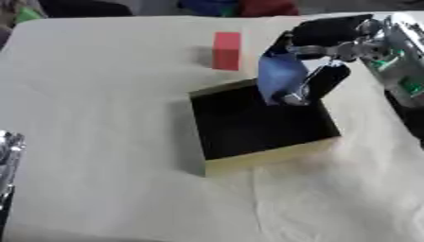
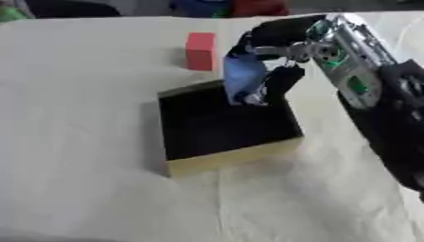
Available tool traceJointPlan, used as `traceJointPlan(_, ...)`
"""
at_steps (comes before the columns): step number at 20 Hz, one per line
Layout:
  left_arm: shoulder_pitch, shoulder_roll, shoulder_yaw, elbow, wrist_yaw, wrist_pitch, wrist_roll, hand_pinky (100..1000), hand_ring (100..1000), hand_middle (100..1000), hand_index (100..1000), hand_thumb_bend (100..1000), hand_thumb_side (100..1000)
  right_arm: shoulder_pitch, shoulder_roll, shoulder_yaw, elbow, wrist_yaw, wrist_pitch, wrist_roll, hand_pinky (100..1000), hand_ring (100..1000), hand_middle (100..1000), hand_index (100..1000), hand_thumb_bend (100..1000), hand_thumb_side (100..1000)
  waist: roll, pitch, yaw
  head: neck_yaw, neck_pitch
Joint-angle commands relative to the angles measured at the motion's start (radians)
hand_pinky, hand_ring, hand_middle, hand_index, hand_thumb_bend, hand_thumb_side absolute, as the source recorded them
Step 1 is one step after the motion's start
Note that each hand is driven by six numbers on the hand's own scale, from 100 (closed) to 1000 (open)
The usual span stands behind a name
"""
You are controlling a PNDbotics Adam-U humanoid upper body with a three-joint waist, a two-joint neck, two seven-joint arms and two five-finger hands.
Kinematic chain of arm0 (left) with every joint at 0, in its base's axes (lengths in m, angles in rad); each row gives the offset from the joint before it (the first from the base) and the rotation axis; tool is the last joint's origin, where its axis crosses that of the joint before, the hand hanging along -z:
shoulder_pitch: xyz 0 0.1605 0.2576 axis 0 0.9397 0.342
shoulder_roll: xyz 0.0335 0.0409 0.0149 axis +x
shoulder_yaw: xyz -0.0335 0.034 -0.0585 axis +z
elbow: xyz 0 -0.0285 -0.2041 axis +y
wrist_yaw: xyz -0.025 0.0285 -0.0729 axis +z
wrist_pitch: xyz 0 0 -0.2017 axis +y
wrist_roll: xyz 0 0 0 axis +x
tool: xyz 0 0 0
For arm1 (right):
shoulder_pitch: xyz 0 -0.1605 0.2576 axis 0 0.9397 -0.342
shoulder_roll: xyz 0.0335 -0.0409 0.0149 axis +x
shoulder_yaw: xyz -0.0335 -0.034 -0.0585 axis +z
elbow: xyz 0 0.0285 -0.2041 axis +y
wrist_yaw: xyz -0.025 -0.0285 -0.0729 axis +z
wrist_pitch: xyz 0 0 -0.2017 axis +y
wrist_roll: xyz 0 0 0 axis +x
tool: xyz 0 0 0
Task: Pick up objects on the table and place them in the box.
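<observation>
One cream cloth (image 1: pixel 108 142) covers the table, bearing a black box (image 1: pixel 257 124) and red block (image 1: pixel 226 50), right robot hand (image 2: pixel 278 45) pinching a blue object (image 2: pixel 242 75).

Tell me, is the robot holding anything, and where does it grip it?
Yes: the right hand holds a blue object by its side, over the box.

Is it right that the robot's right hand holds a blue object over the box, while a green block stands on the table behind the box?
Not quite: the block is red, as the left eye view shows. The right hand does hold the blue object over the box.
</observation>
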Motion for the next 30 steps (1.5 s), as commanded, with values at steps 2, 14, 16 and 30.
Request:
traceJointPlan(2,-0.006,0.023,0.005,-0.014,0.0,0.001,-0.003,757,709,733,939,100,870,-0.026,-0.014,0.017,0.003,-0.069,-0.009,0.075,711,658,548,799,100,583,0.0,-0.018,0.001,-0.001,0.01)
traceJointPlan(14,-0.004,0.022,0.005,-0.014,0.0,0.002,-0.004,755,709,732,938,100,868,-0.05,-0.048,0.083,-0.063,-0.086,-0.015,0.125,769,786,730,933,340,534,-0.001,-0.019,0.0,-0.003,0.014)
traceJointPlan(16,-0.004,0.022,0.005,-0.014,-0.001,0.002,-0.004,755,709,732,938,100,867,-0.052,-0.044,0.086,-0.059,-0.069,-0.035,0.125,794,819,775,953,406,539,-0.001,-0.019,0.001,-0.003,0.015)
traceJointPlan(30,-0.006,0.022,0.008,-0.014,0.0,0.002,-0.001,754,711,732,936,105,862,-0.069,-0.025,0.085,-0.029,0.03,-0.087,0.125,870,883,848,966,689,659,-0.001,-0.023,0.001,0.0,0.019)
